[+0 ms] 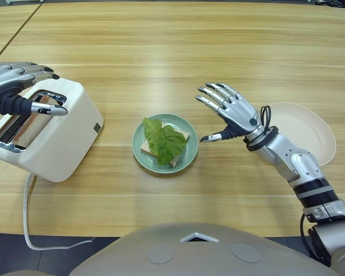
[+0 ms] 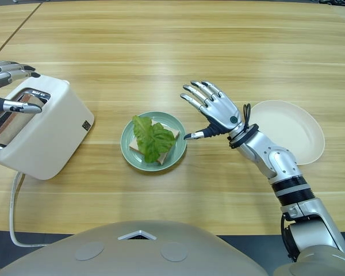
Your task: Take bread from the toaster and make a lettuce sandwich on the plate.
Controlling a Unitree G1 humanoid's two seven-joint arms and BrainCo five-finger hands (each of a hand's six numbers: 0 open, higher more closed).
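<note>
On the left, the left hand [image 1: 16,85] hangs over the far end of the white toaster [image 1: 57,146], with its fingers stretched out above the top and its thumb lying across the slots [image 1: 20,126]; it grips nothing that can be seen. Something toast-brown, likely a slice of bread [image 1: 31,122], stands in the nearer slot. A small dark label [image 1: 96,127] sits on the toaster's side, its print too small to read, and a pale cord [image 1: 26,213] runs from the toaster towards the near edge of the wooden table [image 1: 161,52]. In the middle is the green plate [image 1: 136,148], which holds a slice of bread [image 1: 144,149] with a lettuce leaf [image 1: 164,142] lying on top and covering most of it. Just right of the plate, the right hand [image 1: 234,112] is held above the table with its fingers spread and holding nothing, the thumb tip pointing at the plate's rim. Behind its wrist lies a white dish [image 1: 307,132], showing its plain inside.
</note>
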